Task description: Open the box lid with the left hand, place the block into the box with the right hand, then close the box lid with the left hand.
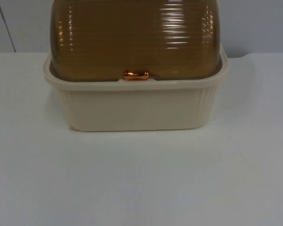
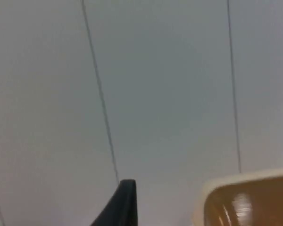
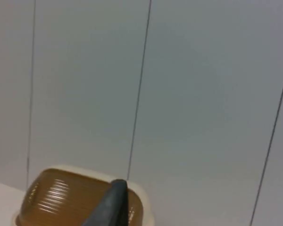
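Observation:
A cream ribbed box [image 1: 137, 108] stands at the middle of the table, close to the wall. Its brown see-through domed lid [image 1: 134, 37] is down on the rim, and a copper handle [image 1: 136, 75] sits at the lid's front edge. My left gripper [image 2: 125, 197] is held up facing the grey wall, with a corner of the box [image 2: 212, 188] and its brown lid [image 2: 254, 202] beside it. My right gripper [image 3: 112, 202] is also raised toward the wall, and the lid [image 3: 66, 197] lies beyond its tip. Both arms wait away from the box.
White table top [image 1: 141, 179] stretches in front of the box and to both sides. The grey partition wall [image 1: 254, 23], with thin vertical seams [image 2: 101, 94], rises right behind the box.

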Robot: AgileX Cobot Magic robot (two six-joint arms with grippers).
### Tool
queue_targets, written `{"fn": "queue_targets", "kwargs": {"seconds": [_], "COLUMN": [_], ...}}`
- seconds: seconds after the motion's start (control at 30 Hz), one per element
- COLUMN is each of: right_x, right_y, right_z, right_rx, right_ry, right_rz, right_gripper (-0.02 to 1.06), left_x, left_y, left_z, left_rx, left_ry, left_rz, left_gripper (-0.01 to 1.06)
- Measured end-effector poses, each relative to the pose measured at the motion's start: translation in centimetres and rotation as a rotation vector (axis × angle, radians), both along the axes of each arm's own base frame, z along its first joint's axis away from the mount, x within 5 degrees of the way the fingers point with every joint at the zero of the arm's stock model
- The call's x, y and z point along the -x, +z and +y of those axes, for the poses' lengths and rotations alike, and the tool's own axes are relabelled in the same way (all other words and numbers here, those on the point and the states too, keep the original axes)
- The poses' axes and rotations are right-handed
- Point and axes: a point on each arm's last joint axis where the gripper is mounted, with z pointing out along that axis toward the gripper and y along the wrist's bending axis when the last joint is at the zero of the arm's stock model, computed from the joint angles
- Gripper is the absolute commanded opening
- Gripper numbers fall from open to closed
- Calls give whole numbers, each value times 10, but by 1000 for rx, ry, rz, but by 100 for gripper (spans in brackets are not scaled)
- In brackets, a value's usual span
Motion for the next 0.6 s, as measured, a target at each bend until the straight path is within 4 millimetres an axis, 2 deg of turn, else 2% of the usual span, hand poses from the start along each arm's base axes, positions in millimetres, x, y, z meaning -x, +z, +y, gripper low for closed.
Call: {"fn": "queue_targets", "kwargs": {"seconds": [0.07, 0.17, 0.3, 0.43, 0.6], "right_x": [6, 7, 13, 31, 35], "right_y": [-5, -8, -13, -23, -22], "right_z": [-4, -7, -11, -17, -20], "right_rx": [18, 34, 40, -1, -12], "right_ry": [8, 5, -20, -67, -99], "right_rz": [11, 31, 24, 8, 12], "right_gripper": [104, 104, 104, 104, 104], "left_x": [16, 27, 32, 48, 51], "left_y": [6, 9, 9, 2, -6], "left_z": [-4, -6, -7, -15, -17], "left_rx": [5, 5, -3, -57, -134], "left_ry": [16, 26, 29, 26, 4], "left_rz": [-58, -96, -98, -150, -162], "left_gripper": [103, 103, 103, 103, 103]}}
